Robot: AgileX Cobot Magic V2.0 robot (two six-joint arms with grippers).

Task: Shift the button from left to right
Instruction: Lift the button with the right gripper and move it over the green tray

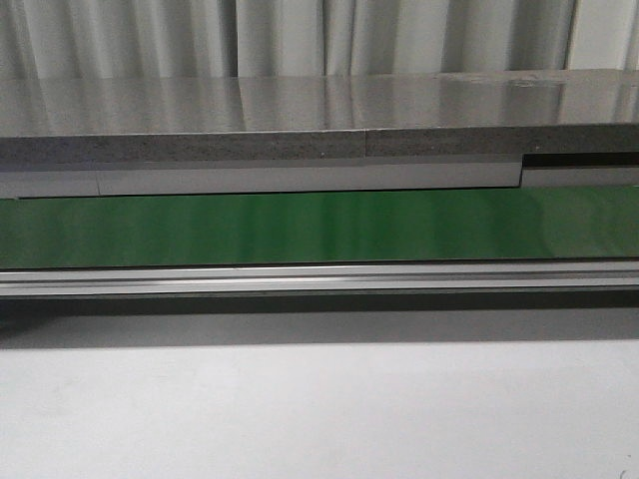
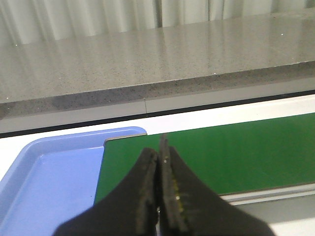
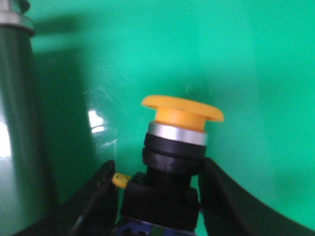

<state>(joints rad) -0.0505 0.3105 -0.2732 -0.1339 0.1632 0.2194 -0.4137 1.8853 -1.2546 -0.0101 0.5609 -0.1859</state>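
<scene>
The button (image 3: 172,147) shows only in the right wrist view: a yellow mushroom cap, a silver collar and a black blocky body with a small yellow tab. My right gripper (image 3: 157,167) has a black finger on each side of the body and holds it over the green belt (image 3: 246,73), cap pointing away from the wrist. My left gripper (image 2: 159,150) is shut and empty, above the left end of the green belt (image 2: 236,152). Neither gripper nor the button shows in the front view.
A blue tray (image 2: 54,182) lies beside the belt's left end. A grey stone ledge (image 1: 300,120) runs behind the belt (image 1: 319,228), and a metal rail (image 1: 319,277) along its front. A dark grey cylinder with a silver ring shows at the left edge of the right wrist view.
</scene>
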